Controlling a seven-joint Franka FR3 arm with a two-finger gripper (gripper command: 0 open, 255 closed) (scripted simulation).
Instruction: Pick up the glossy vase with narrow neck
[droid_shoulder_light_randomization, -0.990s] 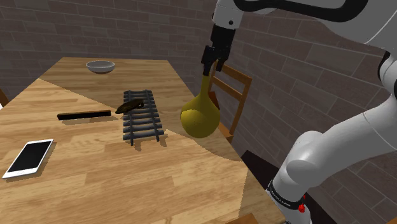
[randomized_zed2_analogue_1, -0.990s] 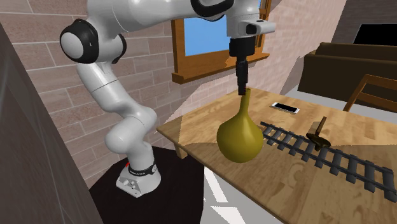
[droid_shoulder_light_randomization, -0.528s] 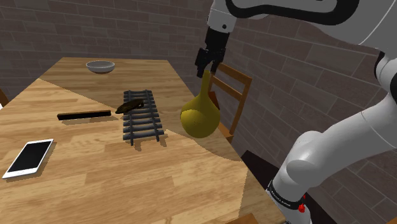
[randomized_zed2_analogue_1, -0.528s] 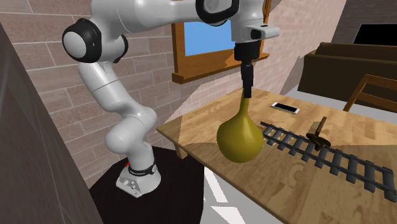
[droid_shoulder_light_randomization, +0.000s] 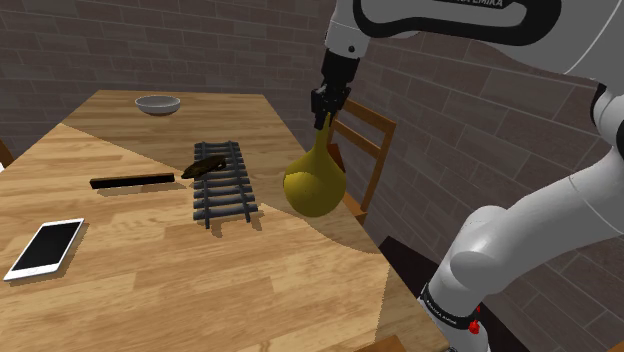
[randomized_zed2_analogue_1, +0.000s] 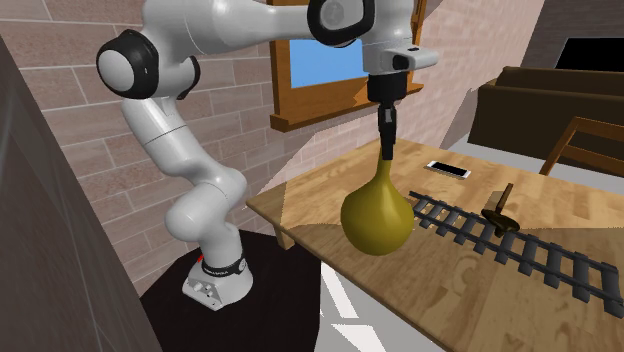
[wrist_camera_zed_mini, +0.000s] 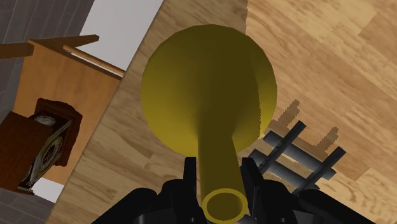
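Subject item: a glossy mustard-yellow vase with a round body and a narrow neck (droid_shoulder_light_randomization: 315, 185) (randomized_zed2_analogue_1: 377, 215) (wrist_camera_zed_mini: 210, 95). It stands upright on the light wooden tabletop (droid_shoulder_light_randomization: 150, 290) (randomized_zed2_analogue_1: 320, 190), close to the edge nearest the arm's stand. In the shoulder view it is just to the right of a dark grey toy railway track section (droid_shoulder_light_randomization: 225, 185) (randomized_zed2_analogue_1: 520, 250).

The black gripper (droid_shoulder_light_randomization: 322, 118) (randomized_zed2_analogue_1: 386, 150) (wrist_camera_zed_mini: 219, 173) points straight down over the vase. In the wrist view the two fingers (wrist_camera_zed_mini: 252, 184) sit narrowly set, one on each side of the neck just below the mouth, pressed against it.

Other items on the tabletop:
- a small dark brown object (droid_shoulder_light_randomization: 205, 167) (randomized_zed2_analogue_1: 497, 205) lying across the track;
- a flat black bar (droid_shoulder_light_randomization: 132, 182) near the track;
- a white smartphone (droid_shoulder_light_randomization: 45, 248) (randomized_zed2_analogue_1: 448, 169), well apart from the vase;
- a grey bowl (droid_shoulder_light_randomization: 158, 104) at the far end.

A wooden chair (droid_shoulder_light_randomization: 365, 150) stands beside the tabletop, behind the vase in the shoulder view. A wood-framed window (randomized_zed2_analogue_1: 320, 60) is set in the brick wall behind the arm.
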